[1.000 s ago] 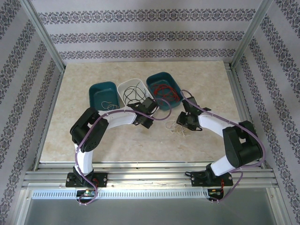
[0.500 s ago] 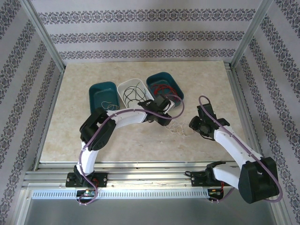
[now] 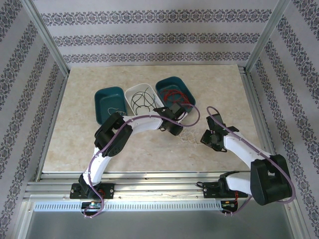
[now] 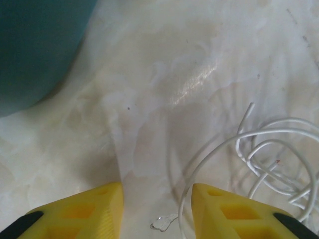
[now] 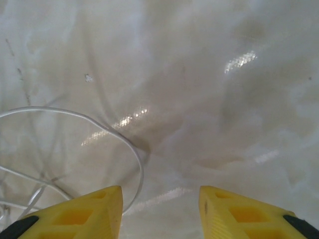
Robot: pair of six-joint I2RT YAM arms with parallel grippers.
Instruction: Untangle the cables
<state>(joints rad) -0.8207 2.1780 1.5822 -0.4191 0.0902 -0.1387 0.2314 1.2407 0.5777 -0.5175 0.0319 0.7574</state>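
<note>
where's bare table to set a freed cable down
Free: the table's left front, beside the left arm; the far strip behind the three bins; the right back corner past the right teal bin. Crowded: the centre, around the whitish cable coil.

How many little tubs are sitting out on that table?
3, side by side: a teal tub on the left, a white tub in the middle, and a second teal tub on the right. None seems hidden.

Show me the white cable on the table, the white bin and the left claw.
white cable [image 3: 188, 137]: top view, middle of its tangle.
white bin [image 3: 128, 95]: top view, left wall.
left claw [image 4: 155, 199]: left wrist view, gap between its yellow fingers.
</note>
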